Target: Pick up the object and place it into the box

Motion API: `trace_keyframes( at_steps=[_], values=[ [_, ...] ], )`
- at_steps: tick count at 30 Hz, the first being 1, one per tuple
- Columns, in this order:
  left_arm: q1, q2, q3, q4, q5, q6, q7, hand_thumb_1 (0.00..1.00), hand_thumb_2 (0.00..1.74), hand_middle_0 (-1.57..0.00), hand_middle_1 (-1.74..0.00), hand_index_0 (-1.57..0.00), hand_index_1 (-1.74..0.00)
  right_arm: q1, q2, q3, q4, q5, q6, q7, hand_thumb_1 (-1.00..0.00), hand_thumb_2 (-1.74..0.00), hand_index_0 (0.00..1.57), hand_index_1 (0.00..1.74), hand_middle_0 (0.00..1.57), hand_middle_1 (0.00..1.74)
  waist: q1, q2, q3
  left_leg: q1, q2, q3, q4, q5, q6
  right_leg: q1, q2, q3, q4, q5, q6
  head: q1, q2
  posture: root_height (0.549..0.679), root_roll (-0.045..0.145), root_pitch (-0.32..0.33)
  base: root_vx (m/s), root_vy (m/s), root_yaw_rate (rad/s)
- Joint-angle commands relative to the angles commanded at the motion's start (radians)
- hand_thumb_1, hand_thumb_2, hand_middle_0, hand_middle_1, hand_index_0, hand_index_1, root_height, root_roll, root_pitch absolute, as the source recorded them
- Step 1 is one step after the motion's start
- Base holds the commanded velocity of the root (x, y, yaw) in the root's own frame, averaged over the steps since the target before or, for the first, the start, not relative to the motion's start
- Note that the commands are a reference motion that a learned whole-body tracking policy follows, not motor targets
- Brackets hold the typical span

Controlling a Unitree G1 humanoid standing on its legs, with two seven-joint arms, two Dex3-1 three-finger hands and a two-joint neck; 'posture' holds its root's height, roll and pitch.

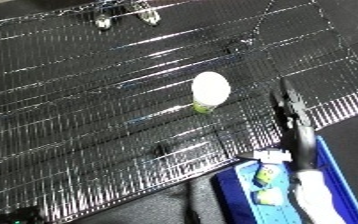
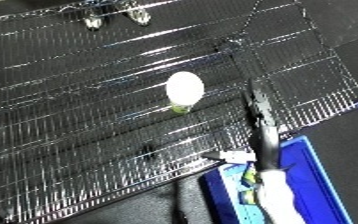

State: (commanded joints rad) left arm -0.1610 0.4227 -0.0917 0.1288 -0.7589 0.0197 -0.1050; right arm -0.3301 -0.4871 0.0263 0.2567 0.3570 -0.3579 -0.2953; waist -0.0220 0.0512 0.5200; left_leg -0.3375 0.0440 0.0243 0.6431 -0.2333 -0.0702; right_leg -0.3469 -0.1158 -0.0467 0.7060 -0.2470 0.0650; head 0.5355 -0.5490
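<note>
A white round-topped object with a green base (image 1: pixel 209 90) stands on the black wire-mesh shelf (image 1: pixel 78 100), near its middle. My right hand (image 1: pixel 293 115) reaches in from the lower right above the mesh, its black fingers straight and seen edge-on. It hangs to the right of the object with a gap between them and holds nothing. The white forearm (image 1: pixel 314 195) crosses over the blue bin (image 2: pixel 315 165) at the lower right corner. A bit of my left hand shows at the lower left corner.
Small green and white items (image 1: pixel 266 176) lie inside the bin. Two shiny metal fittings (image 1: pixel 103 21) sit at the shelf's far edge. The shelf's near edge runs diagonally, with dark floor (image 1: pixel 158 210) below it.
</note>
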Motion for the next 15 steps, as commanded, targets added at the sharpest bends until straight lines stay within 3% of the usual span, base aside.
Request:
trace_keyframes(
  at_steps=[8,15],
  values=[
    [-0.007,0.021,-0.024,-0.001,-0.003,0.005,0.019,1.0,1.74,-1.57,-1.74,-1.57,-1.74,-0.081,-0.034,-0.003,0.004,-0.023,0.06,-0.045,0.0,0.0,0.0,0.0,0.0,0.0,0.005,0.013,0.0,-0.063,-0.005,-0.006,0.039,-0.006,0.0026,-0.064,-0.0041,-0.001,0.048,-0.01,-0.0042,0.034,0.064,0.645,0.07,-0.023,0.025,-0.033,0.029],
    [-0.026,0.043,-0.043,-0.008,-0.014,0.016,0.031,1.0,1.74,-1.57,-1.74,-1.57,-1.74,-0.156,-0.067,0.012,0.026,-0.012,0.112,-0.045,0.0,0.0,0.0,0.0,0.0,0.0,0.013,0.029,0.0,-0.111,-0.012,-0.008,0.05,-0.005,0.0059,-0.125,-0.0065,0.001,0.081,-0.018,-0.0088,0.046,0.119,0.641,0.074,0.011,0.013,-0.022,0.036]
  ],
)
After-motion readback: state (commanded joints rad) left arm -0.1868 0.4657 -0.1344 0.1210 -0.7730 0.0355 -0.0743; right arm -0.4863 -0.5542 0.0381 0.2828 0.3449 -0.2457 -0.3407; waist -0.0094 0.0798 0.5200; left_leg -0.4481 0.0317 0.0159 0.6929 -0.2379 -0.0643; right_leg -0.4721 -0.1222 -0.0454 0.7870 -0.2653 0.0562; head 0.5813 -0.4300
